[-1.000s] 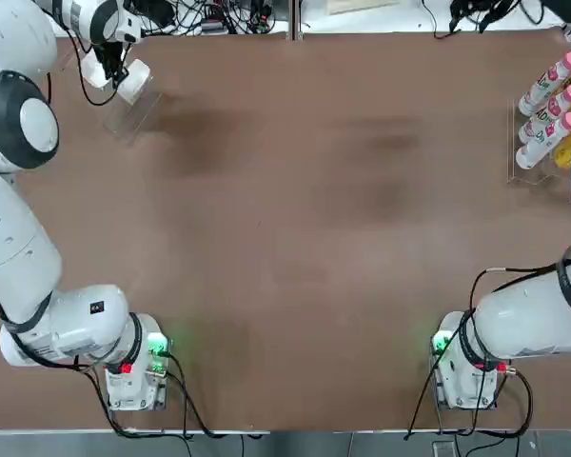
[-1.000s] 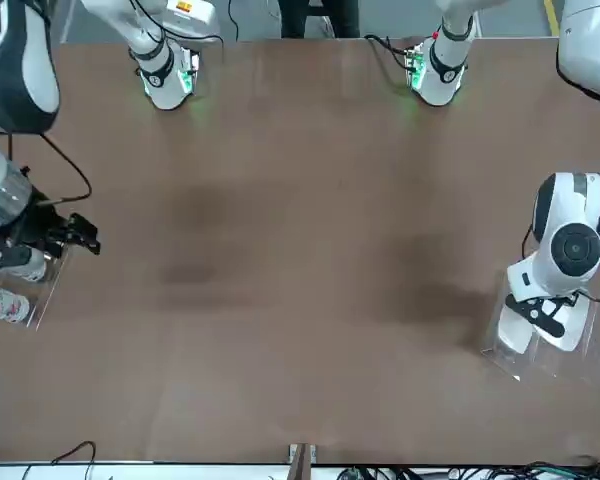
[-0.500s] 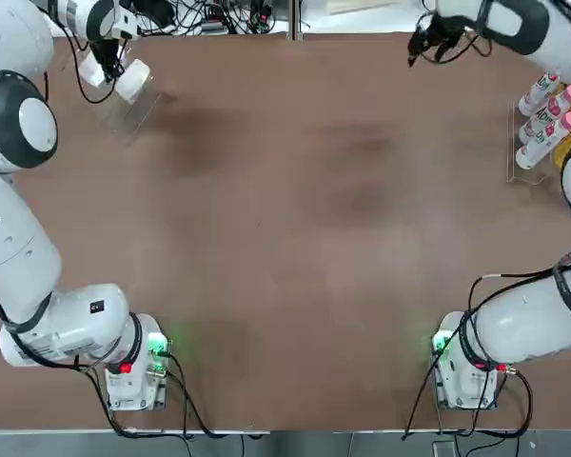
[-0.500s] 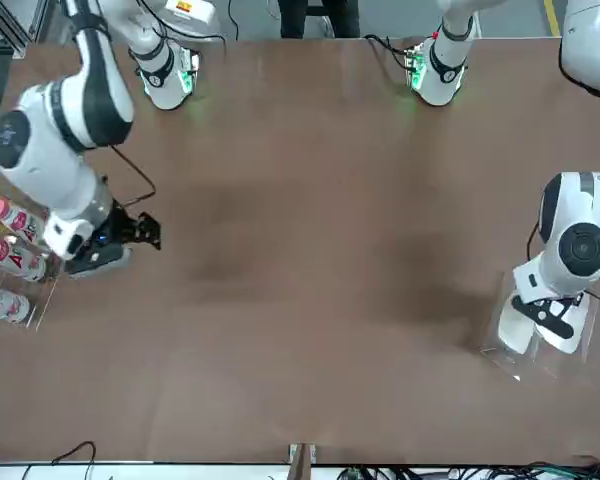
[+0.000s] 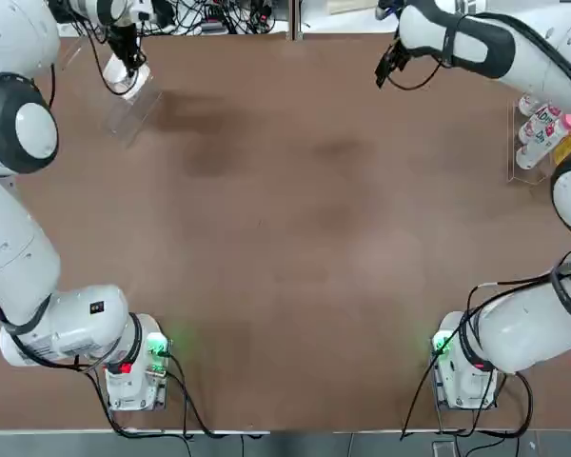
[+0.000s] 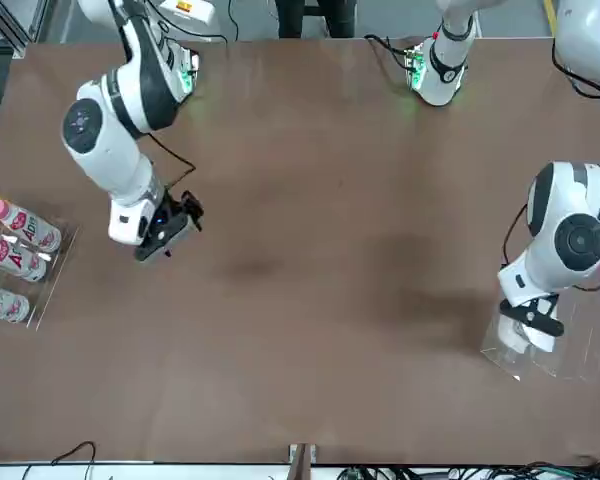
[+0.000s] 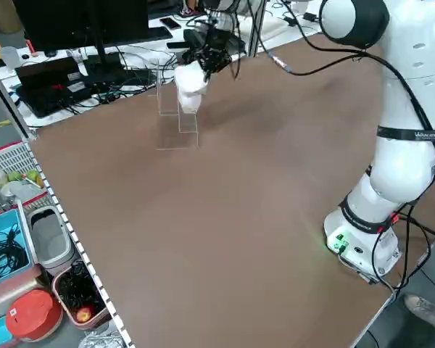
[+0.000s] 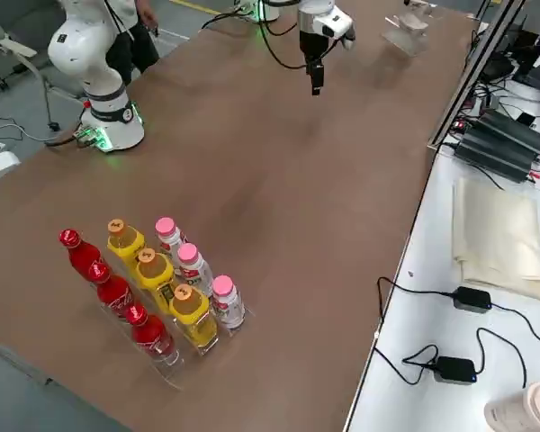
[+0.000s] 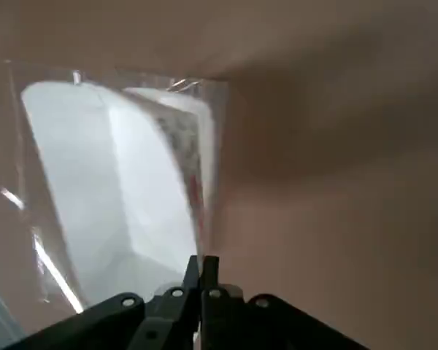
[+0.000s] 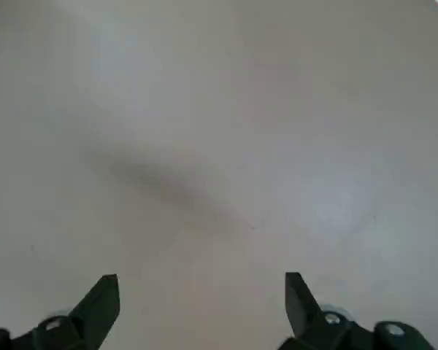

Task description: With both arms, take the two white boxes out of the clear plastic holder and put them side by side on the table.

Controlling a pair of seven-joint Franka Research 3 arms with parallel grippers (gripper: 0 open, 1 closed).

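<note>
- Top view: the clear plastic holder (image 5: 126, 107) sits at the far left corner of the surface (image 5: 295, 248), with white boxes (image 5: 131, 78) in its slots.
- Left end effector (image 5: 126, 54) is over the holder, fingers together; whether they pinch a box edge cannot be told.
- Right end effector (image 5: 385, 67) hangs above bare surface at the far edge, fingers apart, holding nothing.
- Judgement: boxes look light, bendable and smooth; grip across the narrow faces, since the holder may shift.
</note>
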